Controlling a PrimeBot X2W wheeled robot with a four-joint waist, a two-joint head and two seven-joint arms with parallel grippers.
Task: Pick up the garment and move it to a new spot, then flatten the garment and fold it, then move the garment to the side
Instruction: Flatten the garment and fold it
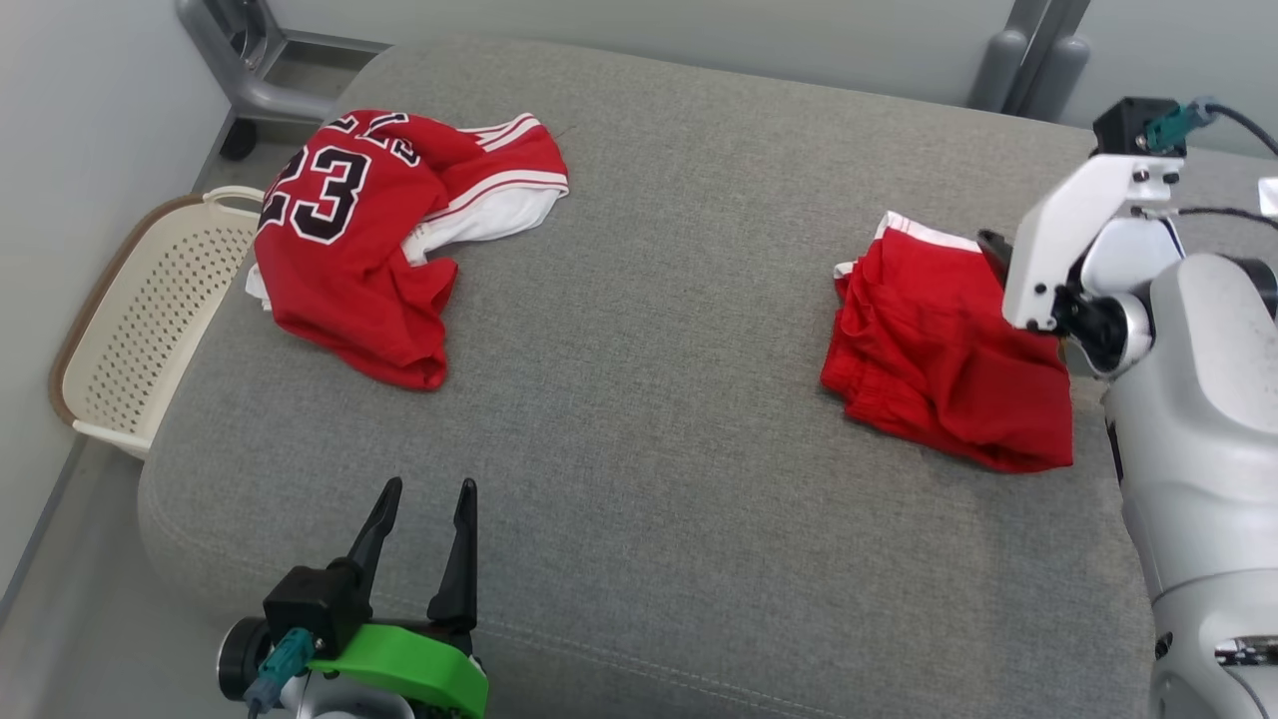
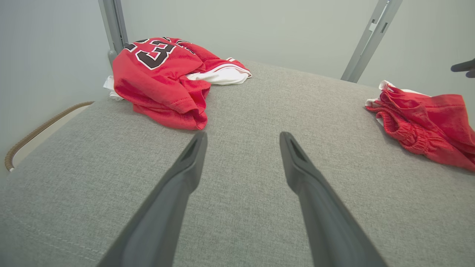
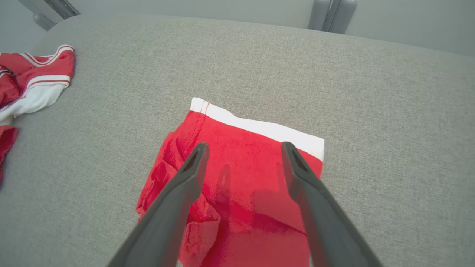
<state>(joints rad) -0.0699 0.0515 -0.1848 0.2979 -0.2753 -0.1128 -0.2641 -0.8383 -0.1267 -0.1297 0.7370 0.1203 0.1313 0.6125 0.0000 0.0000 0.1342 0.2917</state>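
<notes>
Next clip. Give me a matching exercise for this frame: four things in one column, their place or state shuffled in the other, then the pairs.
1. number 23 jersey
2. red shorts
3. cream basket
4. left gripper

a. beside the grey cushion, off its left edge
b. crumpled, far left on the cushion
c. folded, on the cushion's right side
d. open, over bare cushion at the near edge

Pairs: 1-b, 2-c, 3-a, 4-d

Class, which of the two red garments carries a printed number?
The crumpled jersey near the basket, marked 23; the folded shorts are plain red with a white hem.
</notes>
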